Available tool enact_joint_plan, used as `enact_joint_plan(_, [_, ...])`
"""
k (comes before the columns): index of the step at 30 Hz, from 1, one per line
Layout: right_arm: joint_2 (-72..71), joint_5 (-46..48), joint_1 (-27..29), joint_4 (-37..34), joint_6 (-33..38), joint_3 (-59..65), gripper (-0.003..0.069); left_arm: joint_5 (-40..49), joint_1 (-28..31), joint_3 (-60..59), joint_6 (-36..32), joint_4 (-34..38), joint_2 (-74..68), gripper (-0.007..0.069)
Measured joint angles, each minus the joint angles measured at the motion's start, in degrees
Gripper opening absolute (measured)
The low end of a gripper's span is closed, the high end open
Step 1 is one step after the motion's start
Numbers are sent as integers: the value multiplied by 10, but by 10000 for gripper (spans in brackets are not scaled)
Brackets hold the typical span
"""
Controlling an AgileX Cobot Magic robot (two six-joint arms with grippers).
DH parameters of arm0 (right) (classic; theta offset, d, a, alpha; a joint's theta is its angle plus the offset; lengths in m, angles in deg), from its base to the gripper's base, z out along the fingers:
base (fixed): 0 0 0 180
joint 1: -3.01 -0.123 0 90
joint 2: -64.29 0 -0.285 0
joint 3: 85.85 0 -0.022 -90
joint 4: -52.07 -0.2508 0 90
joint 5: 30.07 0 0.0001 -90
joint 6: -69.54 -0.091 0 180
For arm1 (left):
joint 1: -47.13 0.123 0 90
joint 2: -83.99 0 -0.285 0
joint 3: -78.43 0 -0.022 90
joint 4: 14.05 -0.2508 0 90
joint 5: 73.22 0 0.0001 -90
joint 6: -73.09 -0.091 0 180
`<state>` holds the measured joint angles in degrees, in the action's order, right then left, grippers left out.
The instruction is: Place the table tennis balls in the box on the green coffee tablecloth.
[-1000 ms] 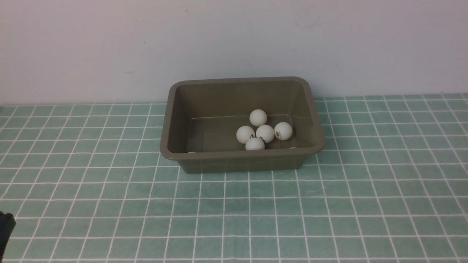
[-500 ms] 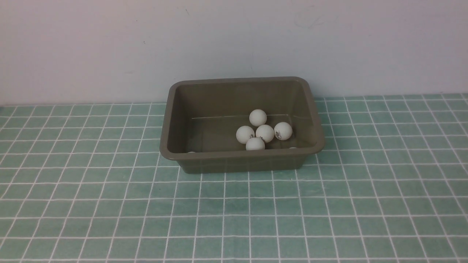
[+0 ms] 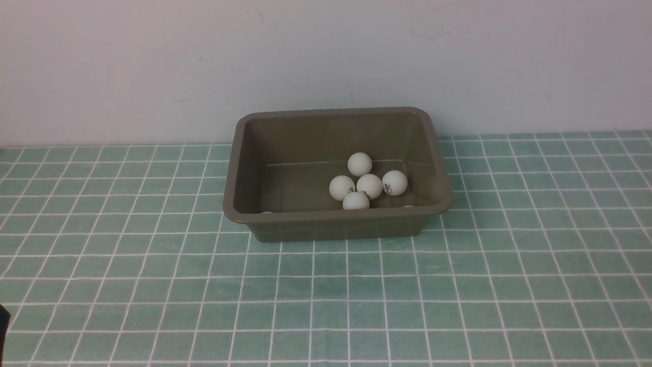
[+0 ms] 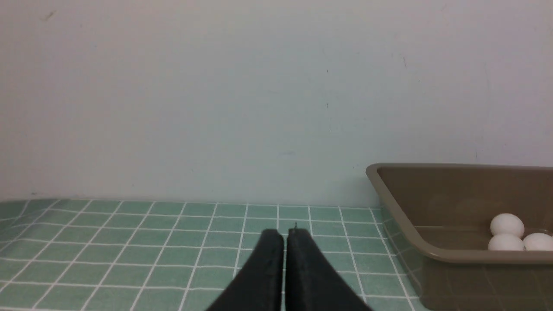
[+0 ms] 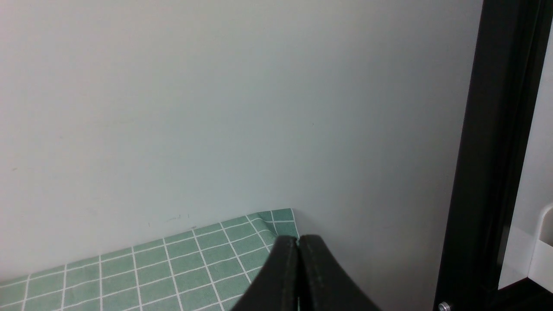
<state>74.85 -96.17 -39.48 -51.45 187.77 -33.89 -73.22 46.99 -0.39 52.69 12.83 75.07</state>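
Note:
The olive-brown box (image 3: pixel 239 168) stands on the green coffee tablecloth (image 3: pixel 326 300) close to the back wall. Several white table tennis balls (image 3: pixel 369 185) lie clustered inside it toward its right side; slivers of two more peek over the near rim. In the left wrist view the box (image 4: pixel 402 229) is off to one side with balls (image 4: pixel 506 224) showing inside. My left gripper (image 4: pixel 285 235) is shut and empty, low over the cloth, away from the box. My right gripper (image 5: pixel 298 241) is shut and empty well short of the cloth's far corner (image 5: pixel 276 220).
A pale wall runs right behind the box. A black vertical frame post (image 5: pixel 497 151) and a white fitting (image 5: pixel 540 250) stand beyond the cloth's edge on the right side. A dark sliver of the left arm (image 3: pixel 3 326) shows at the front view's left edge.
The dark part of the left arm at the front view's lower left edge went out of view, then came back as a thin sliver. The balls and the box have not moved.

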Motion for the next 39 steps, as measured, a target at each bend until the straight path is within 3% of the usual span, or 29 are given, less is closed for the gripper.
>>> enact_joint_plan(19, [0, 0, 0, 0, 8, 0, -16, 0, 0, 0, 2, 0, 0, -4])
enact_joint_plan(23, [0, 30, 0, 0, -49, 0, -16, 0, 0, 0, 2, 0, 0, -4])
enact_joint_plan(27, [0, 112, 22, 0, -144, 6, -16, 0, 0, 0, 2, 0, 0, -4])
enact_joint_plan(31, [0, 289, 135, 1, -239, 63, -16, 0, 0, 0, 2, 0, 0, -4])
enact_joint_plan(33, [0, 361, 177, 2, -261, 91, -16, 0, 0, 0, 2, 0, 0, -4])
enact_joint_plan(35, [1, 497, 249, 4, -280, 138, -16, 0, 0, 0, 2, 0, 0, -4])
enact_joint_plan(39, [1, 582, 291, 9, -287, 159, -16, 0, 0, 0, 2, 0, 0, -4])
